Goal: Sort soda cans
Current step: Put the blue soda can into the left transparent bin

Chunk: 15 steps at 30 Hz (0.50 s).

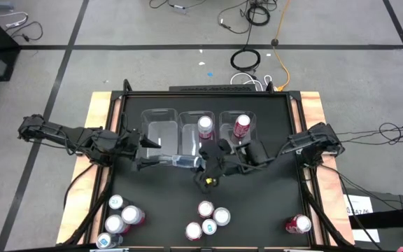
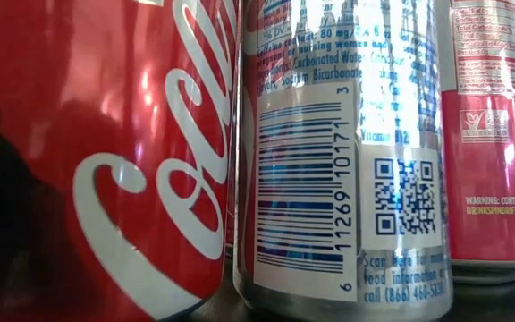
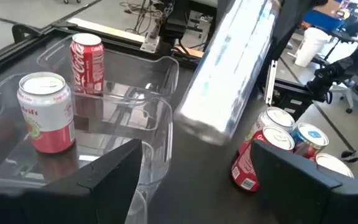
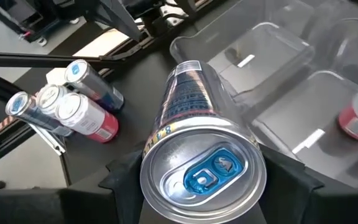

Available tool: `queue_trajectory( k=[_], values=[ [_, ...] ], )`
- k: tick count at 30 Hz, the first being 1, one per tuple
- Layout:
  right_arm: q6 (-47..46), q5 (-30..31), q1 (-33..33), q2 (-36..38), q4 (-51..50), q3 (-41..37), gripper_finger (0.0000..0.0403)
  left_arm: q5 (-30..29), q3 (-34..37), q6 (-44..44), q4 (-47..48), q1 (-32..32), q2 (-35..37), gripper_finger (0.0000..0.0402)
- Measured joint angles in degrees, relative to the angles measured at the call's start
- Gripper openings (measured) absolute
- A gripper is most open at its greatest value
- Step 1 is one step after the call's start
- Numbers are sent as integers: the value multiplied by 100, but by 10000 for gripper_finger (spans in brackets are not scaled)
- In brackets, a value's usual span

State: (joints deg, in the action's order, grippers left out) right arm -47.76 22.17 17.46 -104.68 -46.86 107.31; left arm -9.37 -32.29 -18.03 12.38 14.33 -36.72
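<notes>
My right gripper (image 1: pixel 208 168) is shut on a silver-and-blue soda can (image 1: pixel 178 162), held in front of three clear bins. My left gripper (image 1: pixel 144 148) is open at the can's other end. In the left wrist view its fingers (image 3: pixel 114 168) stand wide apart below the tilted can (image 3: pixel 229 74), and I cannot tell if they touch it. The left bin (image 1: pixel 159 133) is empty. A pink-and-white can (image 1: pixel 205 126) stands in the middle bin and a red can (image 1: pixel 241 126) in the right bin. My right gripper pinches the can's body just below its silver top end (image 4: pixel 166 134) between its two fingers (image 4: pixel 120 177), which lie across the can. It comes from the table's right side. The can lies about level, clear of the table, its bottom end toward my left gripper.
Several cans stand at the table's near left (image 1: pixel 121 217), several at the near middle (image 1: pixel 208 220), and one red can at the near right (image 1: pixel 299 224). In the low view a red can (image 2: pixel 105 161), a silver-blue can (image 2: pixel 347 152) and a pink can (image 2: pixel 494 134) fill the picture.
</notes>
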Motion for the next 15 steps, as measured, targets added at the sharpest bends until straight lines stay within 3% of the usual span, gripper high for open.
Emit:
queue_trajectory(
  k=[4, 15],
  values=[
    [232, -259, -199, -65, 142, -3, 232, 0, 0, -259, 4, 0, 1, 311],
    [406, -455, -439, -75, 276, -3, 233, -159, 0, 485, -22, 0, -1, 313]
  ],
)
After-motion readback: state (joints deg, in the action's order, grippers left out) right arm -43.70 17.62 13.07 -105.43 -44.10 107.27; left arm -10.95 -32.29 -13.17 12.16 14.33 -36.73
